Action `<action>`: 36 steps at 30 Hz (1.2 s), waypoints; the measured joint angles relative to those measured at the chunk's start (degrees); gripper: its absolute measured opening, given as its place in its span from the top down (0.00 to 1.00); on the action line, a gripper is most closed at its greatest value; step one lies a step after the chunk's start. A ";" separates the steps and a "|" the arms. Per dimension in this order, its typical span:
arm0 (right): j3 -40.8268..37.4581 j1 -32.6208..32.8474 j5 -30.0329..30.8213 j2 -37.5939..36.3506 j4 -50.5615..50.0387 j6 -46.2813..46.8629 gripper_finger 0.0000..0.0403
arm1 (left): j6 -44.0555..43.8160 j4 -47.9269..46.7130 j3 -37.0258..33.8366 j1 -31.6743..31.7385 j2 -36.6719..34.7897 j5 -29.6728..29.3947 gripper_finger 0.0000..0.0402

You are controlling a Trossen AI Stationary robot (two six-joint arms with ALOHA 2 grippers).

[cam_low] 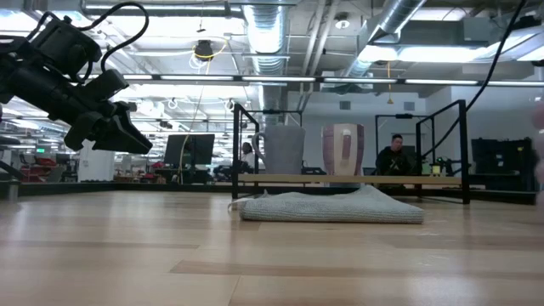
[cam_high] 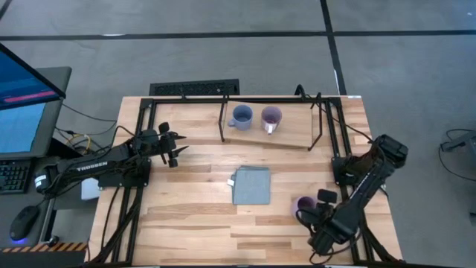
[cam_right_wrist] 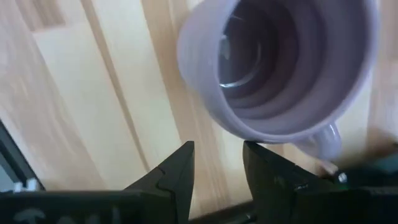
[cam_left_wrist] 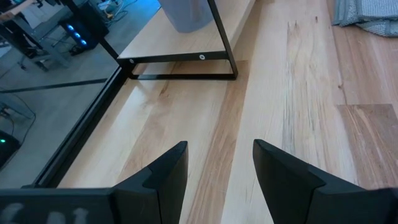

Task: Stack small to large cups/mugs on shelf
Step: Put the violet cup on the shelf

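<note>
My right end effector (cam_right_wrist: 217, 165) hovers near the front right corner of the light wooden tabletop (cam_high: 193, 216), fingers parted and empty, just beside a light purple handled mug (cam_high: 304, 204) standing upright there (its open mouth fills my wrist view). My left end effector (cam_left_wrist: 217, 168) waits raised over the tabletop's left side, fingers spread with nothing between them. On the light wooden shelf in its thin black rod frame (cam_high: 294, 138) stand the small blue mug (cam_high: 241, 117) and the second light purple mug (cam_high: 271, 117), side by side. A flat grey-blue cloth square (cam_high: 251, 184) lies mid-tabletop.
</note>
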 joint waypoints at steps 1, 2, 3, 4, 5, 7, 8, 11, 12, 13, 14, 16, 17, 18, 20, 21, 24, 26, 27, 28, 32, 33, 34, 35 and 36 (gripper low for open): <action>0.00 -0.49 0.10 0.00 0.62 -0.67 0.61 | 0.00 0.00 0.00 0.00 0.00 -0.02 0.57; 0.00 -0.97 0.54 0.01 1.18 -1.36 0.61 | 0.00 0.00 0.00 0.00 0.00 -0.01 0.57; 0.00 -1.39 1.38 -0.01 1.70 -1.99 0.61 | 0.00 0.00 0.00 0.00 0.00 -0.01 0.57; 0.00 -1.76 2.41 -0.01 2.22 -2.97 0.61 | 0.00 0.00 0.00 -0.01 0.00 -0.02 0.57; 0.00 -2.20 3.35 0.00 2.90 -4.10 0.61 | 0.00 0.00 0.00 0.00 0.00 -0.02 0.57; 0.00 -3.22 5.13 0.01 4.23 -6.38 0.61 | 0.00 -0.02 0.00 0.00 0.00 -0.02 0.57; 0.00 -3.75 5.84 0.01 4.63 -7.48 0.61 | 0.00 0.00 0.00 0.00 0.00 -0.02 0.57; 0.00 -5.63 6.73 0.00 6.01 -10.66 0.61 | 0.00 -0.02 0.00 -0.01 0.00 -0.02 0.57; 0.00 -6.25 7.08 -0.01 6.57 -11.82 0.61 | 0.00 -0.02 0.00 -0.01 0.00 -0.02 0.57; 0.00 -6.82 7.59 -0.01 7.08 -12.93 0.61 | 0.00 -0.02 0.00 0.00 0.00 -0.02 0.57; 0.00 -7.46 8.00 0.01 7.55 -14.01 0.61 | 0.00 -0.04 0.02 0.00 0.02 -0.02 0.57; 0.00 -8.78 8.95 0.01 8.41 -14.87 0.61 | 0.00 -0.04 0.02 -0.02 0.00 -0.02 0.57; 0.00 -9.54 9.25 0.00 8.68 -14.75 0.61 | 0.00 -0.04 0.02 -0.02 0.00 -0.02 0.57; 0.00 -10.23 9.20 0.01 8.84 -13.85 0.61 | -0.01 -0.04 0.01 -0.01 0.00 -0.02 0.57; 0.00 -11.47 9.16 -0.01 8.78 -10.34 0.61 | -0.01 -0.04 0.02 -0.01 0.00 -0.02 0.57; 0.00 -11.98 9.06 0.01 8.64 -8.82 0.61 | -0.02 -0.04 0.02 -0.01 0.01 -0.02 0.57; 0.00 -13.06 7.72 0.01 8.89 -7.57 0.61 | -0.01 -0.04 0.02 -0.01 0.00 -0.04 0.57; 0.00 -13.45 5.99 0.00 9.33 -7.58 0.61 | 0.00 -0.04 0.02 0.00 0.00 -0.04 0.57; 0.00 -13.58 5.00 -0.01 9.74 -7.53 0.61 | 0.00 -0.04 0.02 -0.02 0.02 -0.04 0.57; 0.00 -13.65 4.20 -0.01 10.38 -7.55 0.61 | 0.00 -0.04 0.02 0.00 0.00 -0.04 0.57; 0.00 -13.55 3.09 -0.01 13.02 -7.53 0.61 | 0.00 -0.07 0.02 -0.01 0.01 -0.04 0.57; 0.00 -13.55 3.04 0.01 13.64 -7.53 0.61 | 0.00 -0.07 0.02 -0.01 0.02 -0.04 0.57; 0.00 -13.55 3.03 -0.01 14.15 -7.55 0.61 | 0.00 -0.09 0.02 -0.02 0.00 -0.04 0.57; 0.00 -13.55 2.99 -0.01 14.36 -7.57 0.61 | 0.00 -0.07 0.02 -0.02 0.02 -0.04 0.57; 0.00 -13.55 2.96 0.01 14.36 -7.58 0.61 | 0.00 -0.09 0.02 0.00 0.02 -0.04 0.57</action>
